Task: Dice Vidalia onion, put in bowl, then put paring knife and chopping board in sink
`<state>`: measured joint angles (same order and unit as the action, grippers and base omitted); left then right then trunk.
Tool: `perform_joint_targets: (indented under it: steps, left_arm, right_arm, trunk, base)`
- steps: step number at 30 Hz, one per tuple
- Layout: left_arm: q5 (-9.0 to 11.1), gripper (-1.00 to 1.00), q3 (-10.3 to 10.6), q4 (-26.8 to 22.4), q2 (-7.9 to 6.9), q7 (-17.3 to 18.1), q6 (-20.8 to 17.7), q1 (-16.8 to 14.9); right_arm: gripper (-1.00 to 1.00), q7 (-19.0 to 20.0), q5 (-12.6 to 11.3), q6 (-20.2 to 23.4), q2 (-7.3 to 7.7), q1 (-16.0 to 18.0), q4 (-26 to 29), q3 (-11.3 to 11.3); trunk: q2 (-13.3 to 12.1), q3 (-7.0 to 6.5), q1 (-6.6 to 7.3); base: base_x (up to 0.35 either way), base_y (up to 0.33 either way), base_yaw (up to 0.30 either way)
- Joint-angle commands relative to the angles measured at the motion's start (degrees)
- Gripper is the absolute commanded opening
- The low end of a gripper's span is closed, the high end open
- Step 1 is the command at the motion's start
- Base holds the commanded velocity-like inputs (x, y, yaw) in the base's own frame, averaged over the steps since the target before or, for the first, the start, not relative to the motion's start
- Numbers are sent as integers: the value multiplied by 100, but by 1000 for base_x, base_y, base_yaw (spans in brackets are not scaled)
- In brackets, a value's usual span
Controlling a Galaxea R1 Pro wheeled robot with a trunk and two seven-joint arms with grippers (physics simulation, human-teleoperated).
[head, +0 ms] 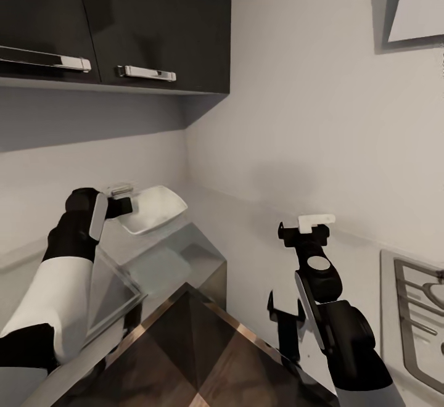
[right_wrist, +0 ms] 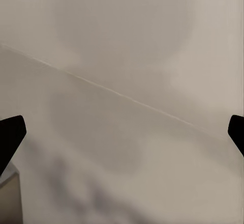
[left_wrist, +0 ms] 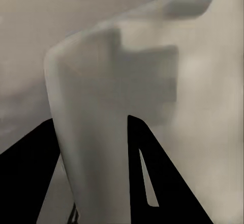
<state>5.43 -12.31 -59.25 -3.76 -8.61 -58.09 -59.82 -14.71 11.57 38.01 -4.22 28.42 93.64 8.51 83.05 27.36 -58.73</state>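
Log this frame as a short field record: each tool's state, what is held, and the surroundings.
left tool: shut on the bowl's rim, raised above the counter
bowl: white, tilted, held in the air; looks empty from the head view
right tool: open, nothing between its fingers, over the countertop
surroundings: dark cabinets overhead, hob at the right edge, wall corner behind the bowl
onion, knife, board, sink: cannot be made out

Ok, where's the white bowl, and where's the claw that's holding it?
bowl (head: 159,208): head view, on the inside of the white dish.
left claw (head: 125,198): head view, at the fingertips pinching the bowl's rim.
bowl (left_wrist: 101,112): left wrist view, on its pale wall between the fingers.
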Motion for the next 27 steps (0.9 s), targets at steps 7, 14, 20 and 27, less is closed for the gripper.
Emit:
perform_joint_targets:
  steps: [7, 14, 20, 27]
  left_arm:
    - [327, -100, 3, -309, 23, -48, -27, -4]
    - [394, -100, 9, -295, 28, -52, -27, -4]
    - [397, -100, 9, -317, 25, -53, -27, -4]
    - [397, -100, 1, -363, 10, -53, -27, -4]
  right_arm:
    - [100, -8, 21, 40, 10, 5, -1, 2]
    - [100, -5, 21, 40, 8, 5, -3, 10]
    - [100, -9, 21, 36, 8, 5, -3, 10]
    - [100, -11, 21, 31, 7, 5, -3, 10]
  trunk:
    - [3, -57, 0]
    - [3, -120, 0]
    - [3, -174, 0]
    - [3, -216, 0]
  base:
    - [0, 0, 0]
    - [0, 0, 0]
    - [-61, 7, 0]
    - [-289, 83, 0]
